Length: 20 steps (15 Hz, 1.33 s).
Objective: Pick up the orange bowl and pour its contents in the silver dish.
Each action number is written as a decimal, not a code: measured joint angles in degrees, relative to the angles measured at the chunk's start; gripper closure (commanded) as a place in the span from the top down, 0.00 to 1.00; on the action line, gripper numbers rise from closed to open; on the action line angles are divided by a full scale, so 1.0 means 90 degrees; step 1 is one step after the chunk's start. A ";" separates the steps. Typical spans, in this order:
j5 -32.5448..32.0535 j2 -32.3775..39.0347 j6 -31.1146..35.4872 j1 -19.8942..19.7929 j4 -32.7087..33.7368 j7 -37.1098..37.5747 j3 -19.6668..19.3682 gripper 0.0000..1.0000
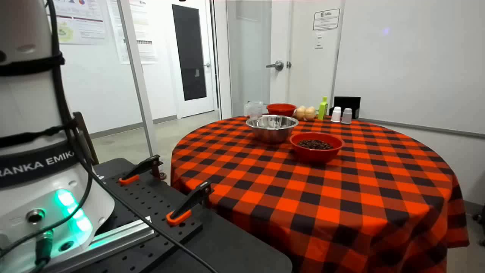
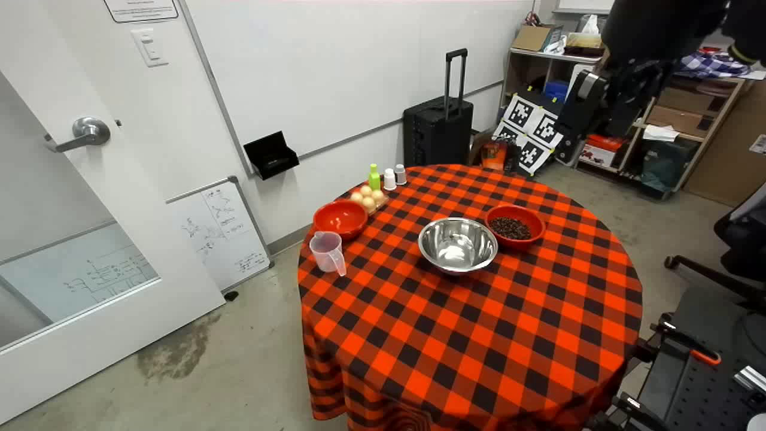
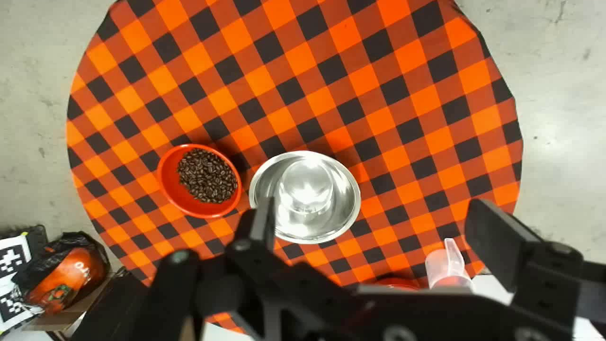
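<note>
In the wrist view, the fingers (image 3: 494, 246) are spread wide. The arm (image 1: 28, 102) points them down, higher than the silver dish (image 3: 307, 189). Just beside the silver dish we see the orange bowl (image 3: 170, 175), with brown beans (image 3: 208, 175) inside. Checked cloth (image 3: 331, 94) stretches from the silver dish to the edge of the round worktop (image 2: 598, 281). Farther from the silver dish sits a red bowl (image 2: 341, 219).

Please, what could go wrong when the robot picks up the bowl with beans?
The orange bowl is uncovered, so its coffee beans may spill if it tilts early. The silver dish sits close beside it, so the open jaws might bump that dish. A second red bowl could be grabbed mistakenly.
</note>
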 measured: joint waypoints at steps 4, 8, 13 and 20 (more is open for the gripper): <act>-0.0002 -0.0001 0.0005 0.0008 0.0001 0.0000 -0.0006 1.00; -0.0064 0.0082 0.0074 0.0131 -0.0009 -0.0186 -0.0028 1.00; -0.0719 0.0740 0.1026 -0.0054 -0.0067 -0.0247 -0.0299 1.00; -0.0782 0.2239 0.2413 -0.0614 -0.0026 -0.0968 -0.1683 1.00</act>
